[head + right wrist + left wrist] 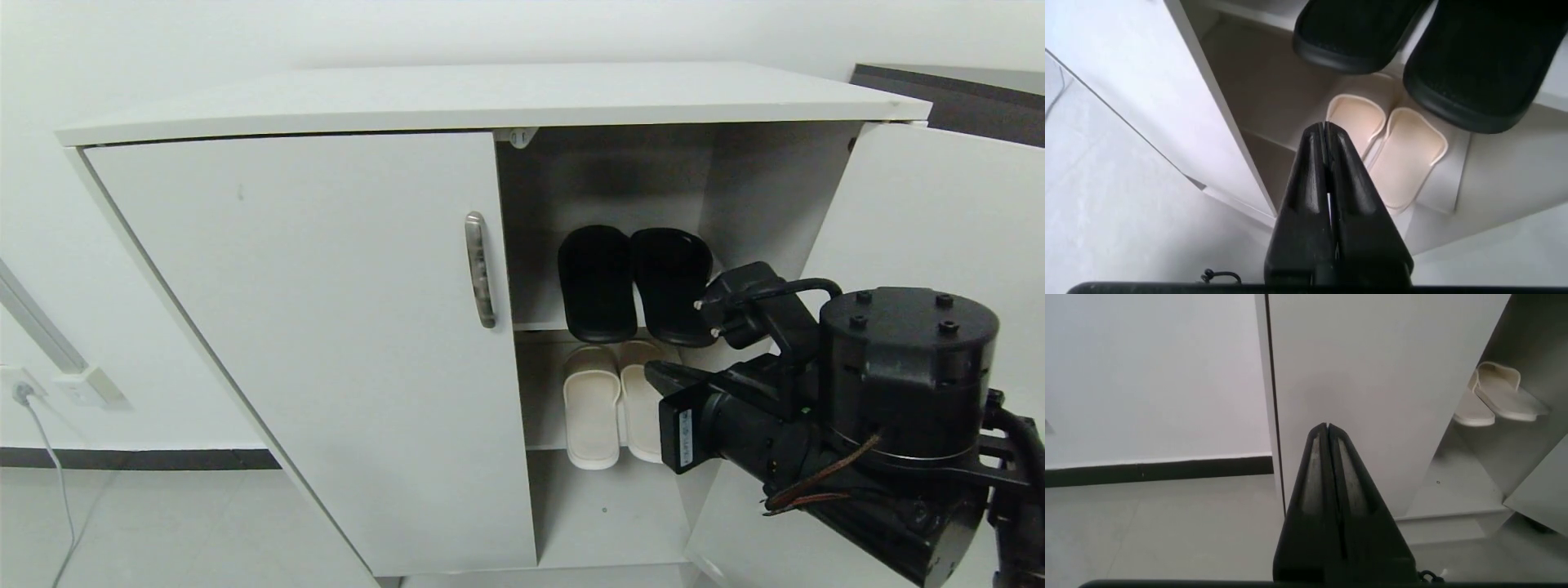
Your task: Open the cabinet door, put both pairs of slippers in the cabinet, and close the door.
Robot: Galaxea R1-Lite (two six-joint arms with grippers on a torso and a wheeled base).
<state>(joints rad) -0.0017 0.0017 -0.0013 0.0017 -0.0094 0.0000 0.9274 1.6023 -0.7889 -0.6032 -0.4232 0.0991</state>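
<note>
1. Right gripper (1325, 131): the two fingers are pressed flat together with nothing between them. It sits at the open half of the cabinet (490, 94), level with the middle shelf (543, 408).
2. Straight off its tip are the cream slippers (1388, 147). They're a pale off-white pair with smooth moulded footbeds and raised rims, lying side by side and touching. Their near ends stick out past the shelf edge. The tip is just in front of them, and I can't tell if it actually touches.
3. A level above the gripper are the black slippers (637, 282). It's a matte black pair with thick rounded soles, side by side on the upper shelf (535, 325). Their near ends hang over that edge too.
4. On the gripper's outer side, the right door (922, 212) is swung wide open, a plain white panel.
5. On its other side, the left door (310, 327) is closed. It's white as well, with a slim metal handle (480, 269) running upright along the edge nearest the gripper.
6. Left gripper (1327, 433): also clamped together and holding nothing. It's down low in front of the closed left door, with the cream pair off to the side in the open half.
7. Below it is the pale floor (1167, 531), and beside the cabinet is a white wall (1151, 376) with a dark skirting strip.
</note>
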